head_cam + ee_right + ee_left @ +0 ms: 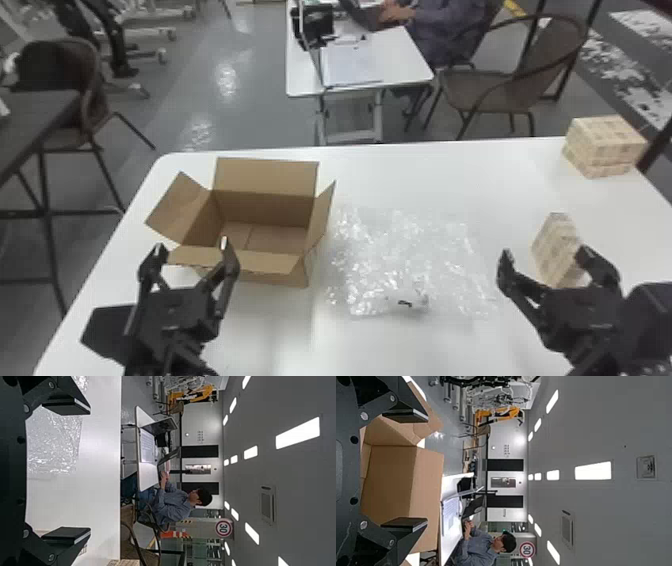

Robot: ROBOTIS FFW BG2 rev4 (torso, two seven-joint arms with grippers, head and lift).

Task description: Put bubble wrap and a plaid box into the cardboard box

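My left gripper (192,250) stands open at the near left of the cardboard box (272,262), whose flaps are spread; inside, its bottom is bare. In the left wrist view the open left gripper (405,469) has the cardboard box (389,483) beyond it. Bubble wrap (400,255) lies flat right of the box. My right gripper (545,252) is open near a plaid box (555,245) standing on the table, partly hidden behind one finger. In the right wrist view the open right gripper (66,471) faces the table, with bubble wrap (55,439) past one finger.
More plaid boxes (605,145) are stacked at the far right of the white table (425,175). Beyond the far edge stand a smaller table (400,60) and a chair (505,85); another chair is off to the left.
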